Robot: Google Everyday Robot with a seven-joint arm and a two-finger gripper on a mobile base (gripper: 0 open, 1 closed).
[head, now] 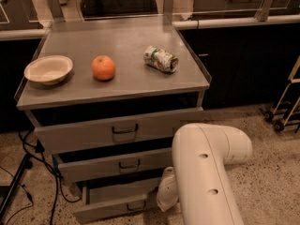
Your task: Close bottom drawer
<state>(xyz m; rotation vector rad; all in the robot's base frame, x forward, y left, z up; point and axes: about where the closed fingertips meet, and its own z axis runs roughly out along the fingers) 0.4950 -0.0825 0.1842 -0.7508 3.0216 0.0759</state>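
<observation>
The bottom drawer (117,201) is the lowest of three grey metal drawers in the cabinet. It stands pulled out, with its low front panel and small dark loop handle (136,205) showing at the lower edge of the camera view. My white arm (206,172) reaches down on the right of the drawers. Its lower white part (167,194) sits right at the bottom drawer's right end. The gripper itself is partly hidden behind the arm.
The middle drawer (112,165) and top drawer (117,130) are also slightly out. On the cabinet top (122,46) sit a white bowl (48,69), an orange (103,67) and a crushed can (161,59). Cables (28,172) lie on the floor at left; a cart (286,102) stands at right.
</observation>
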